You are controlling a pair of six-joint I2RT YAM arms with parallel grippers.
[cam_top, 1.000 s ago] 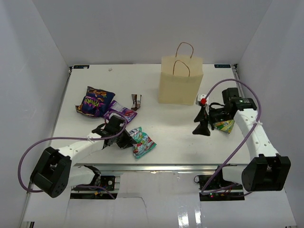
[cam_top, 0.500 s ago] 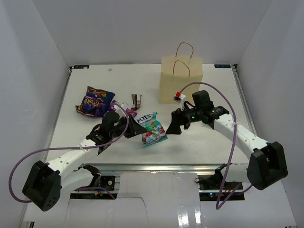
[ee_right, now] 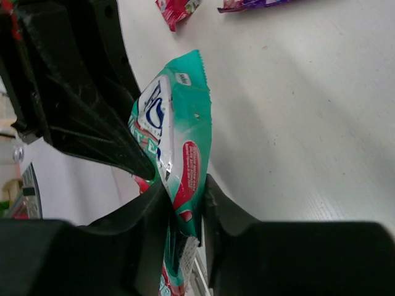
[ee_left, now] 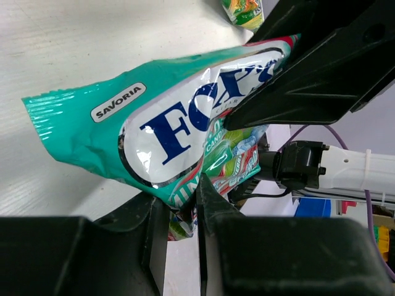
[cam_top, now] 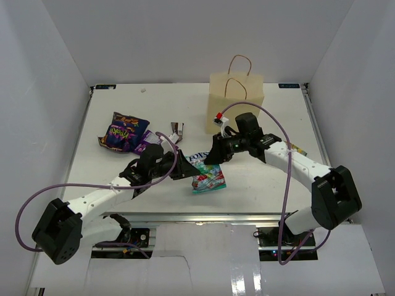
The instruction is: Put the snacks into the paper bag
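Handoff: packet [cam_top: 208,179] about to be pinched from two sides.
Right gripper [cam_top: 211,157], in from the table's [cam_top: 123,105] right edge, is closing on it; left gripper [cam_top: 187,171] stays clamped. Packet hangs over front-centre, bag [cam_top: 234,114] next.

One paper bag [cam_top: 234,111] stands at the upper middle of the top view, with two loop handles [cam_top: 241,61]. Five snack packets are in view. One teal-and-white packet [cam_top: 207,176] is at the centre. One dark blue packet lies at the left. One purple packet [cam_top: 146,139], partly hidden, lies just right of it. One small brown packet [cam_top: 177,129] is left of the bag. One green-and-yellow packet [ee_left: 242,7] shows at the top edge of the left wrist view. There are two robot arms: the left arm [cam_top: 92,197] and the right arm [cam_top: 296,163].
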